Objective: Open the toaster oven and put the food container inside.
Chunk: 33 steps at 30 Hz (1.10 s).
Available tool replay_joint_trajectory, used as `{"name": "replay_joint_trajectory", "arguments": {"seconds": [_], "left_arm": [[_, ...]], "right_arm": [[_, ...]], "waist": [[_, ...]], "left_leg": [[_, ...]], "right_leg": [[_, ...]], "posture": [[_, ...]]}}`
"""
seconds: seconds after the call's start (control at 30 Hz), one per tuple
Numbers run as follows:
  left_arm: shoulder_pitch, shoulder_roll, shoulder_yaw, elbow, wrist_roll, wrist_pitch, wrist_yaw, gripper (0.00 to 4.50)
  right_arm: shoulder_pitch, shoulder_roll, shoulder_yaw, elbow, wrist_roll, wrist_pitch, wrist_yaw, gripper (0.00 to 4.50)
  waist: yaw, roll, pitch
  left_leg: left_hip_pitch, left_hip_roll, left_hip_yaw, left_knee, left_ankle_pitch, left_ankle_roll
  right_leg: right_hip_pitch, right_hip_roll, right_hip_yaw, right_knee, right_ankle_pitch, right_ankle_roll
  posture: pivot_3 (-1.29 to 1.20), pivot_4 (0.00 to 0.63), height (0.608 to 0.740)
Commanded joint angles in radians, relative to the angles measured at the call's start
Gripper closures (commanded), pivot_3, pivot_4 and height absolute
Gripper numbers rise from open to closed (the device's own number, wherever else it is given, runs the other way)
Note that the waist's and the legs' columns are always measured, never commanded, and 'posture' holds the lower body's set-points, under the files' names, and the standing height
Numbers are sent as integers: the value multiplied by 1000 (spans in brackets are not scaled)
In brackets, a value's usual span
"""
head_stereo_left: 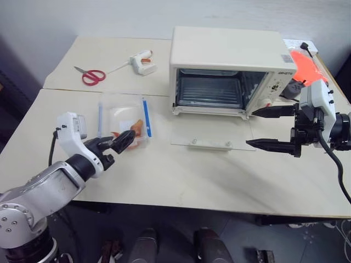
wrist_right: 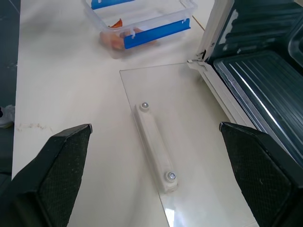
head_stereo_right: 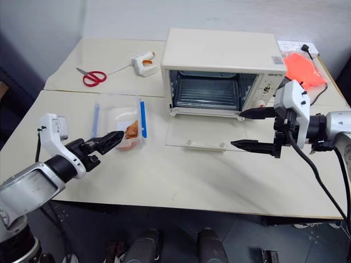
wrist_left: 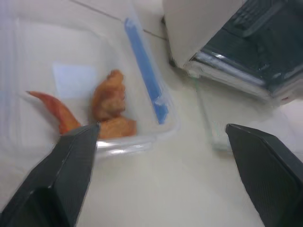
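A small clear plastic rectangular food container (head_stereo_left: 124, 121) with blue side clips is seen left of centre on the cream table (head_stereo_left: 181, 175), with orange food pieces (wrist_left: 110, 106) inside. The cream-white boxy toaster oven (head_stereo_left: 230, 68) at upper centre stands open, its glass door (head_stereo_left: 211, 137) laid flat. The left gripper (head_stereo_left: 122, 143) is spread at the container's near edge. The right gripper (head_stereo_left: 262, 128) is spread beside the door.

**Readable text — almost none**

The toaster oven (head_stereo_left: 230, 68) carries a dark brand word on its control panel and a printed sticker at its top's right front corner — both too small to read.
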Motion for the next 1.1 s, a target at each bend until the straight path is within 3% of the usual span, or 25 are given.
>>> {"name": "replay_joint_trajectory", "arguments": {"seconds": [0.03, 0.23, 0.47, 0.63, 0.87, 0.97, 1.1], "left_arm": [[43, 5, -88, -89, -56, -279, 152, 10], [13, 14, -152, -57, -56, -484, 278, 10], [-84, -21, -229, 31, -56, -540, 385, 10], [-68, -41, -226, 49, -56, -566, 505, 10], [-115, -54, -188, 32, -56, -597, 466, 10], [-114, -60, -183, 33, -56, -565, 404, 10], [-40, -87, -195, 26, -56, -572, 460, 10]], "right_arm": [[-14, -5, -18, -9, 6, -8, 9, 0], [-16, 0, -22, -16, 13, 2, 0, 0], [-20, 12, -26, -39, 25, 21, -27, 0], [-10, 18, -38, -58, 31, 36, -50, 0], [27, 10, -75, -95, 51, 55, -82, 0], [30, 9, -80, -103, 56, 60, -95, 0], [36, 7, -87, -118, 62, 67, -105, 0]], "waist": [[0, 0, 0], [-2, 0, 0], [-3, 0, 0], [-3, 2, -1], [-1, 3, -2], [0, 3, -2], [-2, 3, -2]], "left_leg": [[0, 0, 0, 0, 0, 0], [0, 0, 1, -1, 0, 1], [0, -1, 1, -1, 0, 2], [1, 0, 1, -1, 0, 2], [16, 0, 2, -7, 1, 2], [16, 0, 2, -8, 1, 2], [16, 0, 2, -15, 1, 2]], "right_leg": [[1, 0, 0, -1, 0, 0], [1, 6, 0, -2, 0, 0], [2, 7, 0, -3, 0, 0], [2, 7, 0, -3, 0, 0], [19, 8, 0, -11, 0, 0], [19, 8, 0, -12, 0, 0], [18, 7, 0, -18, 0, 0]], "posture": [[0, 150, 740], [0, 150, 740], [0, 150, 740], [0, 150, 740], [0, 150, 740], [0, 150, 740], [0, 150, 740]]}}
